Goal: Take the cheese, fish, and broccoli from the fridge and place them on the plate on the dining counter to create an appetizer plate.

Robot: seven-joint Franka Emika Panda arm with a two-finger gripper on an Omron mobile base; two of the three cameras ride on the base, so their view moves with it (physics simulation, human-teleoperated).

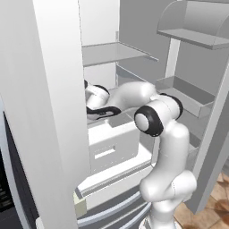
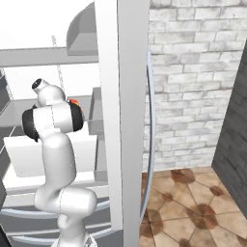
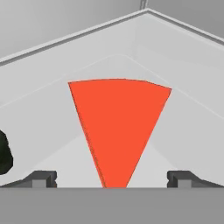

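Dark pincer point(image 3: 112, 179) tips stand wide apart, holding nothing, either side of the narrow end of the flat red-orange cheese wedge point(image 3: 117, 127). It lies in a pale corner inside the white-grey fridge point(image 1: 112, 53), a dark-green lumpy broccoli floret point(image 3: 3, 153) beside it.

A brick wall point(image 2: 193, 77) of pale grey-white blocks occupies the upper right of the right base view. Below it, a tiled floor point(image 2: 183, 202) in brown and tan geometric pattern covers the lower right. A dark grey panel point(image 2: 234, 140) runs down the right edge of that frame. The same floor tiling appears at the lower right corner of the left base view.
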